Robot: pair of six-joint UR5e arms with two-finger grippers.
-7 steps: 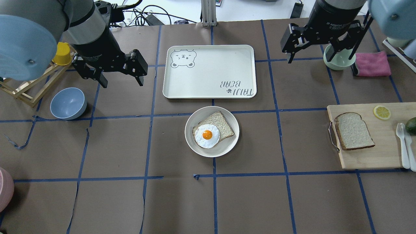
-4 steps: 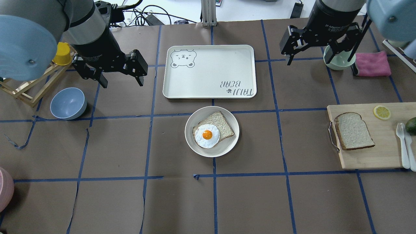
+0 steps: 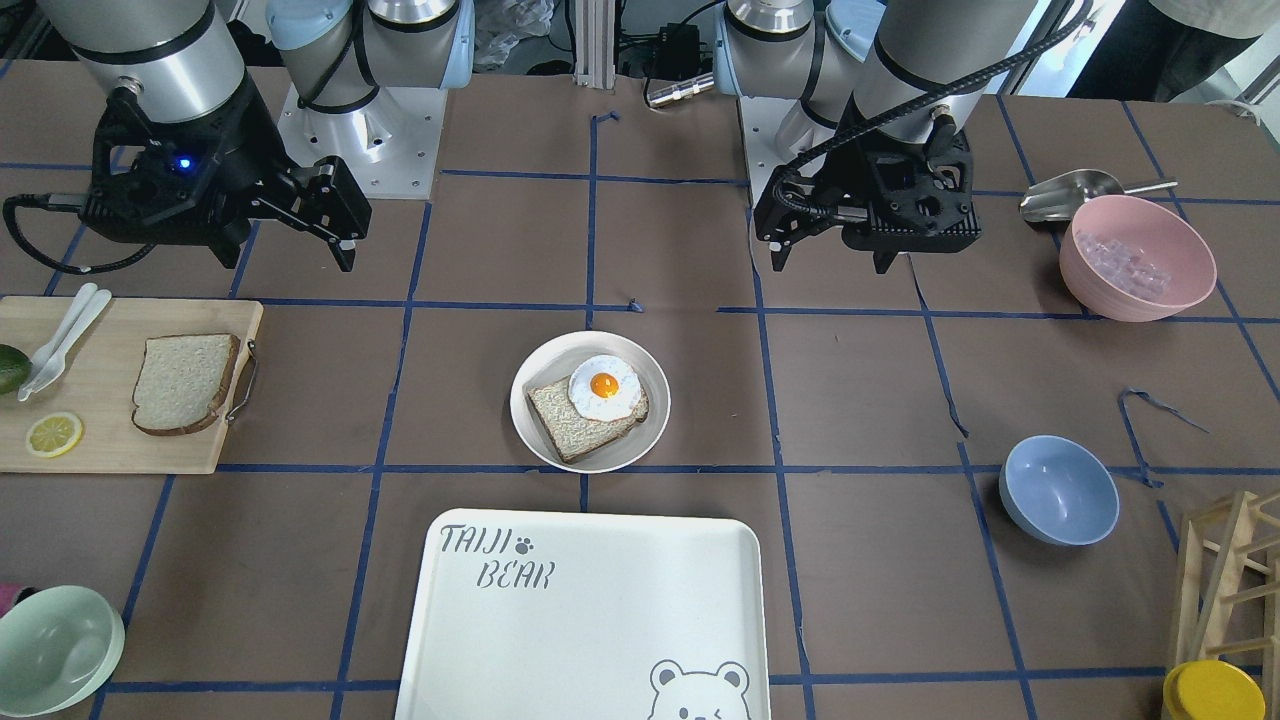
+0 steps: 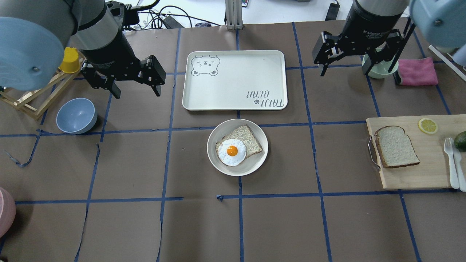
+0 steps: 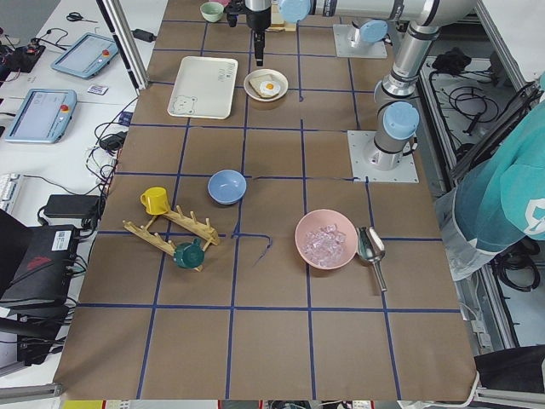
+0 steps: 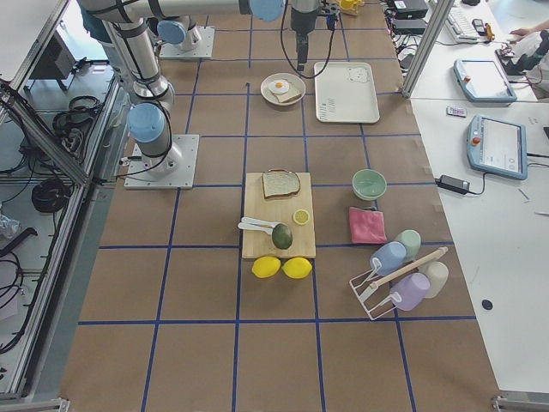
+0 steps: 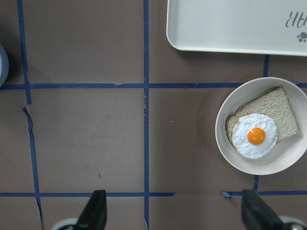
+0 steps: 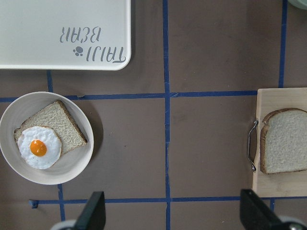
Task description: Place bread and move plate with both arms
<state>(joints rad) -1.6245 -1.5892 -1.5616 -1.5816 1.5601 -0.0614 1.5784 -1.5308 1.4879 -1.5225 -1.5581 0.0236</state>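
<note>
Left gripper (image 7: 176,213): jaws spread wide, nothing between them. It hangs high over the left half of the brown table cover (image 4: 276,225) and touches nothing; the plate is off to its right.
Right gripper (image 8: 173,213): jaws spread wide too, holding nothing. It hangs high over the right half; in its wrist view the plate is to the left and the bread to the right.
Tray (image 4: 235,80): white rectangle with "TAIJI BEAR" print and a bear face. It lies centre, just beyond the plate, with a narrow gap between them.
Cutting board (image 4: 429,174): wooden, on the right side, metal handle facing the plate. It carries the bread, a lemon slice (image 4: 427,126) and white cutlery (image 4: 451,163), with an avocado (image 4: 461,141) at its right edge.
Pink bowl (image 3: 1090,285): left side, near the robot, with clear cubes (image 3: 1130,265) inside and a metal scoop (image 3: 1070,195) just beside it.
Plate (image 4: 255,163): round, white, flat at table centre. It holds a brown slice (image 4: 249,140) with a fried egg (image 4: 232,152) on the slice's near-left corner.
Blue bowl (image 4: 76,115): upright on the left side, well apart from the plate, next to a wooden rack (image 4: 32,98).
Green bowl (image 3: 55,640): upright, far right, with a pink cloth (image 4: 418,71) just right of it.
Bread (image 4: 396,146): pale slice with a brown crust, flat on the board's left end next to the handle. It is well apart from the plate and neither gripper touches it.
</note>
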